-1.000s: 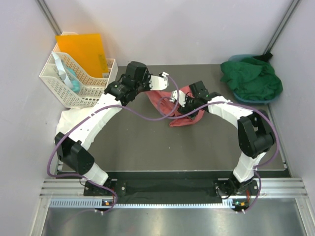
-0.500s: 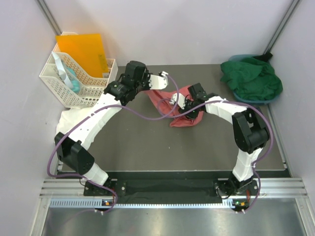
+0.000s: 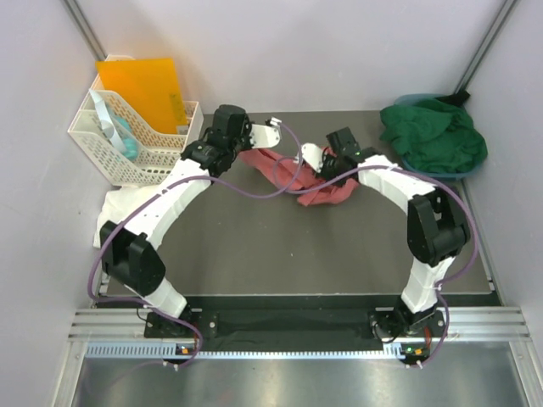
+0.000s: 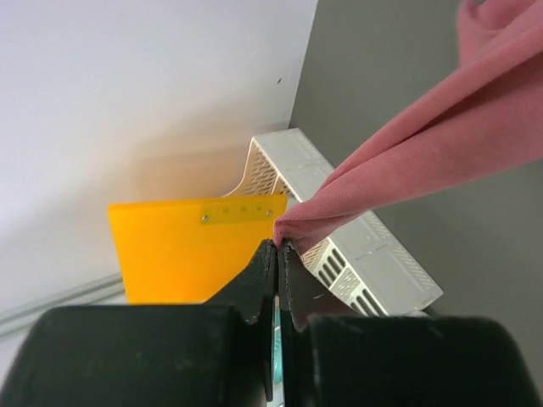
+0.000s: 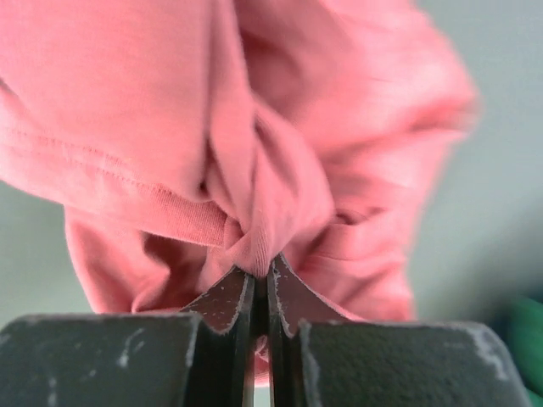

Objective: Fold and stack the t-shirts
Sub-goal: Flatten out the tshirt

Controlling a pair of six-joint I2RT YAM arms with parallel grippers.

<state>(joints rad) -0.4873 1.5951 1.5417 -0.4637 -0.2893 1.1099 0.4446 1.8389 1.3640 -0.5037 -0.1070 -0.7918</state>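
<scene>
T-shirt of salmon pink (image 5: 254,110) stretched between both grippers, left gripper (image 4: 277,248) pinched tight on a thin fold, right gripper (image 5: 261,273) clamped on bunched hem, dark green t-shirt (image 3: 434,136) well apart beyond the right jaws

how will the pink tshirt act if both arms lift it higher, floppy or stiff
Probably floppy: the salmon-pink cloth t-shirt stretches into a taut fold from the left pincer and bunches in wrinkles at the right pincer. Likely light, since thin pinches hold it. The middle would likely sag between them.
</scene>
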